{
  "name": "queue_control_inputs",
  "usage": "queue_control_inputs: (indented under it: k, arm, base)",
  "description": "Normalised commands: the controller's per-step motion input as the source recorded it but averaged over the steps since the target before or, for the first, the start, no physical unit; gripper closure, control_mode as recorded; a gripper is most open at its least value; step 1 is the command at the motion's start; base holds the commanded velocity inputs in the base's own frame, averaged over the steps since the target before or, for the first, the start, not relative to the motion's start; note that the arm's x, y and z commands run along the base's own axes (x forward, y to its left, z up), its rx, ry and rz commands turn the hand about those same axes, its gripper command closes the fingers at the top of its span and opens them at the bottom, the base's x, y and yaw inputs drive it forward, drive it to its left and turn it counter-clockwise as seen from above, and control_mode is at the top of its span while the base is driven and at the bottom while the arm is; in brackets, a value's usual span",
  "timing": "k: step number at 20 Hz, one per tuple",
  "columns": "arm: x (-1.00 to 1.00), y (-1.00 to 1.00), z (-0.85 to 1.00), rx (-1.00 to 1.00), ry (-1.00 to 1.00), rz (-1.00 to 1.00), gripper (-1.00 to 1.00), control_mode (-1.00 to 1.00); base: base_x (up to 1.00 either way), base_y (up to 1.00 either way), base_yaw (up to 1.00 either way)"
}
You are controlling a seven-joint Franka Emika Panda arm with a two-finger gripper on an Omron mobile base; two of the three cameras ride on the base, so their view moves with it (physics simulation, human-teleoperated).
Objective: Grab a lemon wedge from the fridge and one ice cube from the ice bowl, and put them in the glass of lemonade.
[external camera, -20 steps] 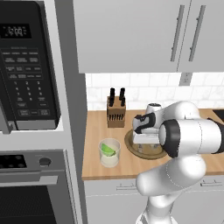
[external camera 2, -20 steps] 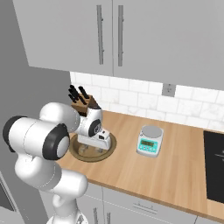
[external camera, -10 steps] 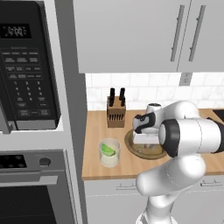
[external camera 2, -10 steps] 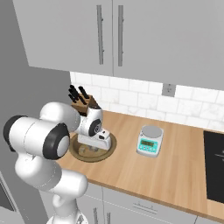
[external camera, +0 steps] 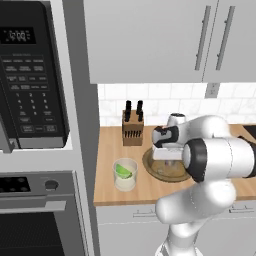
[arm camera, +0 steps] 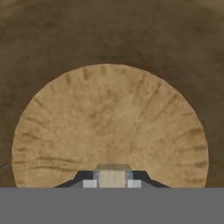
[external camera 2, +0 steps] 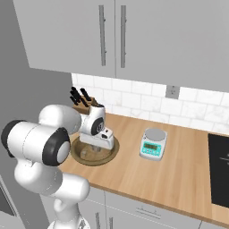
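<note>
Ice cube (arm camera: 112, 177) sitting pinched between closed gripper (arm camera: 112, 183) fingertips, low inside ice bowl (external camera: 162, 170) on counter. Lemon wedge (external camera: 122, 171) already lying in glass of lemonade (external camera: 125, 174) just left. Ice step running; next likely calling for lifting clear, carrying over glass.

Glossy white rounded arm (external camera: 215, 155) segments, dark bands at the joints

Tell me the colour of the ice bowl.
Brown, wood-grained; the ice bowl shows best in the hand view.
</note>
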Motion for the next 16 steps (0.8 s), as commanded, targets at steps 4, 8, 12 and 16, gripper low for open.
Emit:
queue_control_inputs:
  k: [4,8,12,16]
  arm:
    - [0.00,0.00,0.45,0.00,-0.18,0.00,1.00,-1.00]
    - [0.00,0.00,0.46,0.01,-0.16,0.00,1.00,-1.00]
    - [0.00,0.00,0.43,0.00,-0.12,0.00,1.00,-1.00]
    - [0.00,0.00,0.42,0.01,-0.04,0.00,1.00,-1.00]
  base:
    - [0.00,0.00,0.00]
    - [0.00,0.00,0.00]
    - [0.00,0.00,0.00]
    - [0.00,0.00,0.00]
